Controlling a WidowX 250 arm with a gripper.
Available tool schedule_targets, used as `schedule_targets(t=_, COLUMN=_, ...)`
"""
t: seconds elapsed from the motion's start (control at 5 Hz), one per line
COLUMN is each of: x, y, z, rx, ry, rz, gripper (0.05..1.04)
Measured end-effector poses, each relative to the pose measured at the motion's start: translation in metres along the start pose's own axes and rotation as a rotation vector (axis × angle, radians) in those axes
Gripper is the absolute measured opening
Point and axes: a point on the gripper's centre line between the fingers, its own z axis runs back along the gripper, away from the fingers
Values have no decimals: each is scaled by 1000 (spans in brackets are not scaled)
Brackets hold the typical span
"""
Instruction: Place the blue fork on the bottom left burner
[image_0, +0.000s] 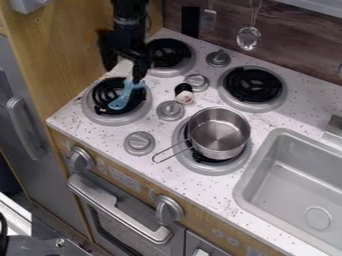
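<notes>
My gripper (137, 75) hangs down from the top edge, over the rear side of the bottom left burner (107, 119). Directly below its tips is the blue fork (122, 99), whose rounded end points toward the front left. The fork overlaps the burner's black coils in the camera view; whether it rests on them or hangs just above cannot be told. Its upper end is close against the gripper, and the hold on it is unclear.
A metal pot (218, 132) stands on the front right burner, handle toward the front left. A small black-and-white object (184, 93) lies among stove knobs. The sink (294, 175) is at right, a wooden wall (73, 55) at left.
</notes>
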Motion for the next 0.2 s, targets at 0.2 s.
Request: schedule_targets(t=0.2, x=-16, y=-9, z=5, rx=-30, ry=30, rz=28, gripper=999)
